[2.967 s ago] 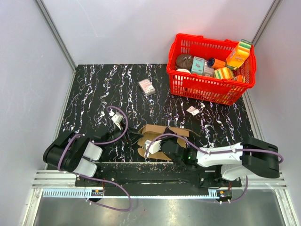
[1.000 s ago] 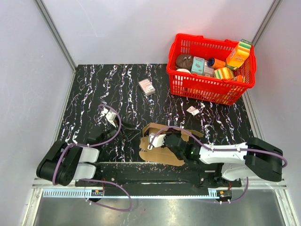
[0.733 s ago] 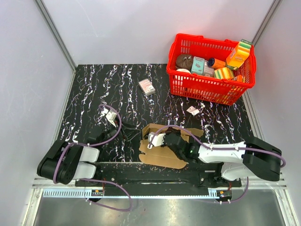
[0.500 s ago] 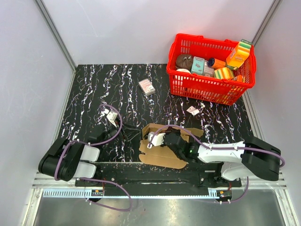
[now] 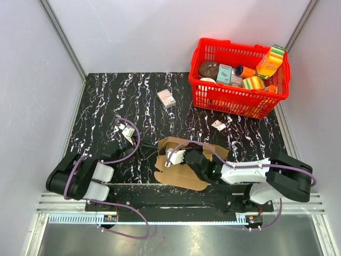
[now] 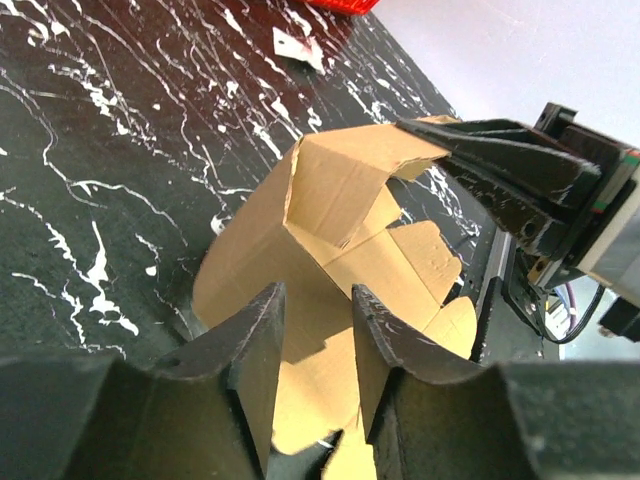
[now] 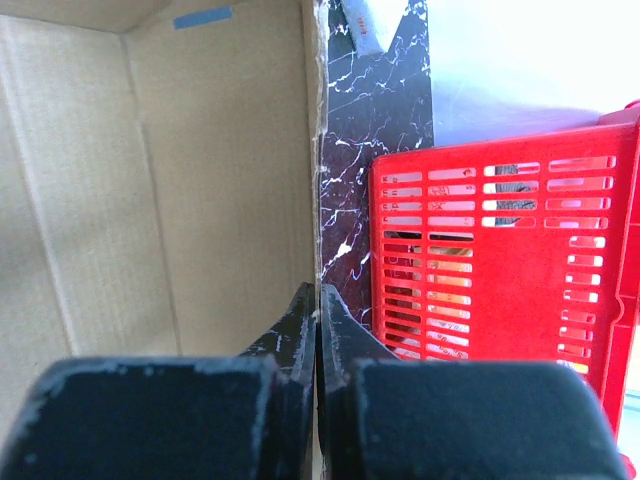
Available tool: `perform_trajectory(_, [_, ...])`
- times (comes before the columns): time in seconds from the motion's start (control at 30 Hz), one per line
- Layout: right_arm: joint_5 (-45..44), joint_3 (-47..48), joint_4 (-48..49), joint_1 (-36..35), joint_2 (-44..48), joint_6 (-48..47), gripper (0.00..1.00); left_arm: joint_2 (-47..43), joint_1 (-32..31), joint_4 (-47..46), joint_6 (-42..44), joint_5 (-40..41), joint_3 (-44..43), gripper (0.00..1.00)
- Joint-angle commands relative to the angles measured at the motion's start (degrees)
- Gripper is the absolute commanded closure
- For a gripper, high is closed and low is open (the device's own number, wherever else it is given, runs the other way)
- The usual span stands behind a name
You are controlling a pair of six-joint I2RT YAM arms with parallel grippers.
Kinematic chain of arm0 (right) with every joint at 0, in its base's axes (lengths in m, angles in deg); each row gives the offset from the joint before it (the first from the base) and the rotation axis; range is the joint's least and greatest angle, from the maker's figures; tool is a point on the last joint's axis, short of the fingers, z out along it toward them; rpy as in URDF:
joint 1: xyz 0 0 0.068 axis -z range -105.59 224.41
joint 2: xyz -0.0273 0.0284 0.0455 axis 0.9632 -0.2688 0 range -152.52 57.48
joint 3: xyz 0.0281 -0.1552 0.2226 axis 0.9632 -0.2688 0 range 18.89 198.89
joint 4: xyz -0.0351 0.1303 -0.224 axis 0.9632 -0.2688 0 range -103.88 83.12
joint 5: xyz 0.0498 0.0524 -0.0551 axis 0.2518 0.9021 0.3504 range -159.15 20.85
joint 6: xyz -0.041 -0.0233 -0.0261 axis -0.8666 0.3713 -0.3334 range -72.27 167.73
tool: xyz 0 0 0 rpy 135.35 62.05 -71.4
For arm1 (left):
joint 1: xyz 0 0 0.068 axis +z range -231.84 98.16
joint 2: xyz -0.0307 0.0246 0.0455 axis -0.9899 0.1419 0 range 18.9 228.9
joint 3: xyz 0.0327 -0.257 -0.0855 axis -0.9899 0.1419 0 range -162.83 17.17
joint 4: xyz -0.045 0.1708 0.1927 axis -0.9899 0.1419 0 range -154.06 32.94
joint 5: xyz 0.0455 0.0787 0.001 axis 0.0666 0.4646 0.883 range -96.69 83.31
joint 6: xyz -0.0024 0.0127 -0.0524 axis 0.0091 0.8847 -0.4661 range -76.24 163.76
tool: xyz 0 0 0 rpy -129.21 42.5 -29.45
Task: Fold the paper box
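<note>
The paper box (image 5: 178,169) is brown card, lying partly opened near the table's front edge. One wall (image 6: 345,180) stands up from the flat flaps. My right gripper (image 5: 185,153) reaches in from the right and is shut on the thin top edge of that wall (image 7: 230,150); its fingertips (image 7: 317,290) pinch the card. In the left wrist view the right gripper (image 6: 430,140) shows gripping the raised flap. My left gripper (image 5: 145,153) sits at the box's left edge, its jaws (image 6: 316,292) open with a narrow gap, the card lying just beyond them.
A red basket (image 5: 234,109) full of printed grocery packs stands at the back right, also close behind the box wall in the right wrist view (image 7: 500,260). A small white-and-pink carton (image 5: 167,98) and a white scrap (image 5: 218,126) lie on the black marbled table.
The left gripper's jaws have narrowed and it has edged closer to the box's left side. The right gripper has drawn the box slightly left, still pinching the wall.
</note>
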Motion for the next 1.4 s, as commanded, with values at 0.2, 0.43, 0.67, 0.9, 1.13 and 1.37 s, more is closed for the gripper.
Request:
perform_trajectory(0.2, [-0.5,-0.2,3.5,0.3,1.0,0.8,1.0,5.2,0.4,-22.1,3.1,0.2,0.6,0.67])
perform_trajectory(0.43, [-0.5,-0.2,3.1,0.3,0.5,1.1,1.0,-1.8,0.4,-22.1,0.6,-0.7,1.2,0.57])
perform_trajectory(0.67, [-0.1,-0.1,2.2,0.3,1.0,1.5,1.0,-3.3,2.3,-21.6,-1.4,7.2,2.0,0.47])
perform_trajectory(0.9, [0.2,0.0,2.4,0.3,0.2,1.7,1.0,5.1,5.0,-19.7,-4.2,7.3,-3.4,0.49])
perform_trajectory(1.13, [1.0,0.3,2.3,0.2,-0.1,2.5,1.0,15.1,5.0,-22.0,-2.4,2.8,-9.2,0.53])
perform_trajectory(1.37, [1.1,0.8,2.6,0.3,-1.1,2.5,1.0,16.3,4.5,-22.0,1.0,-2.1,-11.0,0.57])
